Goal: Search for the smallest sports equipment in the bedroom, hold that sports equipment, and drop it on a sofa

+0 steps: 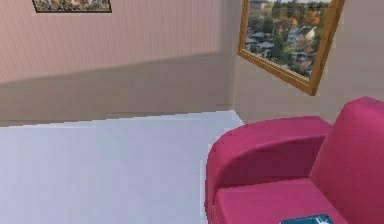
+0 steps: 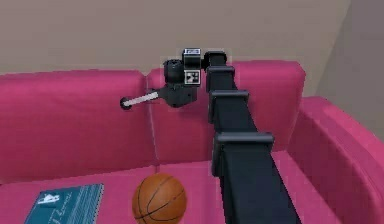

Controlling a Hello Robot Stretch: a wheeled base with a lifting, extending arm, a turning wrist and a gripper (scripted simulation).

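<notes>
Basketball [image 2: 160, 198], orange with dark lines, lies on the seat of the pink sofa [image 2: 60, 120] at the bottom of the arm side view, between a flat blue-green book [image 2: 68, 205] with white marks and the dark bar of the arm [image 2: 245, 160]. The gripper [image 2: 130, 101] is higher in this picture, in front of the sofa's back cushion, and its thin fingers point to the picture's left. How the fingers stand cannot be told, but against the cushion right behind them I can see that the gripper holds nothing. Just right of the gripper's dark body are the two small white squares [image 2: 192, 55] with black marks, and from there the arm comes down to the bottom edge. The sofa's armrest [image 2: 330, 140] rises at the arm side view's right, and above the backrest there is a plain beige wall [image 2: 80, 30]. In the forward view one end of the same pink sofa [image 1: 270, 150] is at the lower right, with a corner of the book [image 1: 305, 219] on its seat. Beside it is a pale grey floor [image 1: 100, 170], which reaches a finely striped pinkish wall [image 1: 130, 50]. A small framed picture [image 1: 70, 5] hangs at the top edge, and on the side wall is a wood-framed view of houses and autumn trees [image 1: 290, 35], a painting or a window, I cannot say which
</notes>
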